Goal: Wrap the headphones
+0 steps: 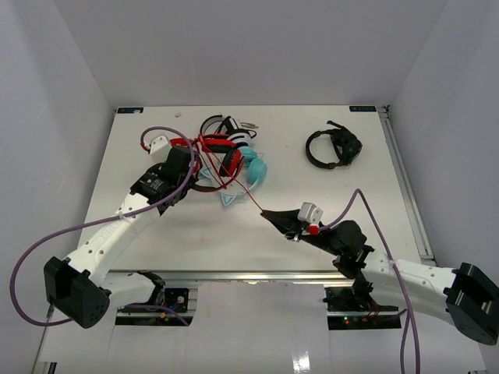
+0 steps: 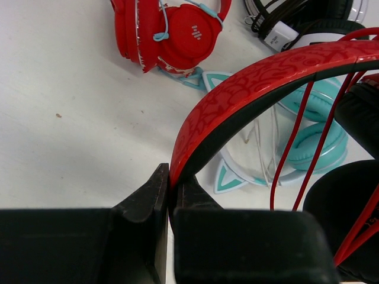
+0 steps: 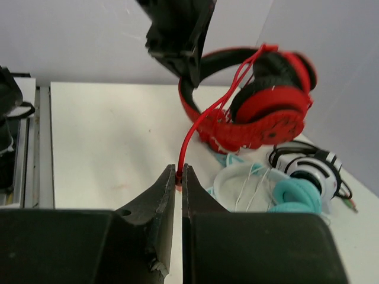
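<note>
- Right gripper (image 3: pixel 179 171) is pinched shut on the thin red cable (image 3: pixel 188 139), holding it taut, likely to steer the next loop.
- Left gripper (image 2: pixel 170 177) clamps the red headband (image 2: pixel 249 83), keeping the headphones (image 3: pixel 266 112) raised off the table (image 1: pixel 203 234), apparently so the cable can pass around.

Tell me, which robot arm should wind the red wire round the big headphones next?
Right, I think: the right end effector pinches the red cable, while the left end effector is busy clamping the headband.
</note>
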{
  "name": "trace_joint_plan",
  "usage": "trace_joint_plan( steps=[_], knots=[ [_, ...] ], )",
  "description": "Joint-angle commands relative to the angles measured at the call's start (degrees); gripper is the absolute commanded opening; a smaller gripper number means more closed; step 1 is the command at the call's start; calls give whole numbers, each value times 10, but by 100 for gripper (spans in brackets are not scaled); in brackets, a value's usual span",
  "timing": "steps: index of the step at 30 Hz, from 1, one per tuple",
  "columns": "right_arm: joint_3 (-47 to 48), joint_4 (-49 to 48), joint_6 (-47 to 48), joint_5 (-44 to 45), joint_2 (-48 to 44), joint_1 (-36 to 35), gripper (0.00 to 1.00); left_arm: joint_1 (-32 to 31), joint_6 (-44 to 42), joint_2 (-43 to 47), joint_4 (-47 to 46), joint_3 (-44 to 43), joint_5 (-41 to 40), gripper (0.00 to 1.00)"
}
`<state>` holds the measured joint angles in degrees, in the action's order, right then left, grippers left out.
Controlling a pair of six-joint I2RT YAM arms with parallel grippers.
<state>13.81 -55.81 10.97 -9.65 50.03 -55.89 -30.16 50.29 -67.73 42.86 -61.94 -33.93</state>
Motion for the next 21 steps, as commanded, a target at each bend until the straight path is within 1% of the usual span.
trace_joint_plan(
  steps=[1, 5, 8, 11, 17, 21],
  knots=[
    [-43, -136, -17, 45, 58, -5, 8, 8, 39, 26, -33, -35, 54, 0],
    [-62, -205, -30, 71, 123, -5, 8, 10, 52, 41, -43, -29, 89, 0],
    [-69, -296, -38, 91, 214, -5, 8, 11, 64, 65, -63, -22, 129, 0],
    [-67, -357, -51, 94, 269, -1, 8, 12, 68, 85, -68, -23, 171, 0],
    [-18, -409, -68, 92, 377, 7, 8, 12, 76, 121, -95, 2, 250, 0],
    [1, -464, -85, 124, 427, 19, 8, 11, 66, 140, -108, 34, 294, 0]
  ],
)
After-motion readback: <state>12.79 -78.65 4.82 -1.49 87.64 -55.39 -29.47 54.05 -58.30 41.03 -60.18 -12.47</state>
